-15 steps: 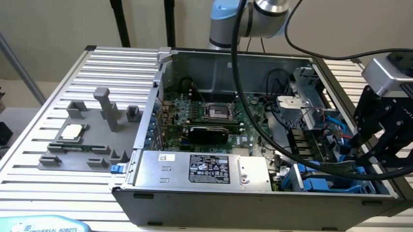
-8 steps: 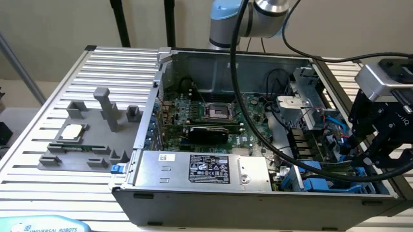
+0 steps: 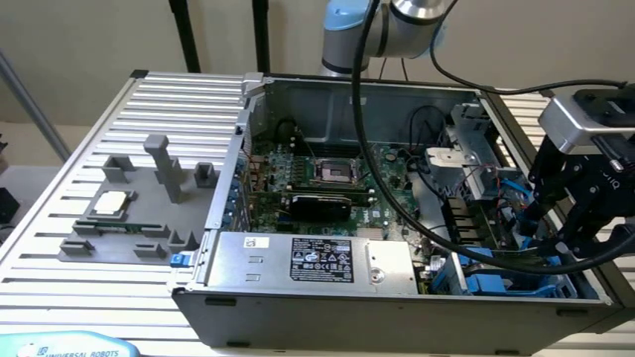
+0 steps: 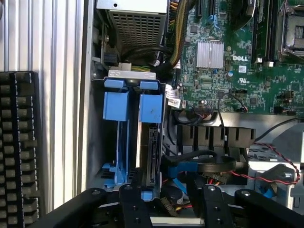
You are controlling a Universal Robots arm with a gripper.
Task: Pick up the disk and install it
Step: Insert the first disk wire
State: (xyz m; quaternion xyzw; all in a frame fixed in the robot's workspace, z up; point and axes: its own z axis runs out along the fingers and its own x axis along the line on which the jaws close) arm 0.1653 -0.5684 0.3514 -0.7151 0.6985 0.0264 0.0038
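Note:
The disk (image 4: 153, 147) stands edge-on in a slot of the drive bay (image 4: 130, 76) at the corner of the open computer case. Its blue carrier bracket (image 4: 152, 108) frames it, beside a second blue carrier (image 4: 116, 105). My gripper (image 4: 173, 209) hovers just over the end of the bay, its black fingers (image 4: 133, 204) spread apart with cables and the end of a blue carrier below the gap. In the exterior view my gripper (image 3: 581, 249) hangs above the blue drive bay (image 3: 496, 284) at the case's near corner on that view's right. It is open and holds nothing.
A big silver box with a black label (image 3: 317, 260) fills the case's near side. The motherboard (image 3: 328, 178) lies in the middle, with black, red and blue cables (image 4: 199, 164) next to the bay. A grey fixture (image 3: 129, 223) with a small square chip (image 3: 109, 201) sits on the slatted table.

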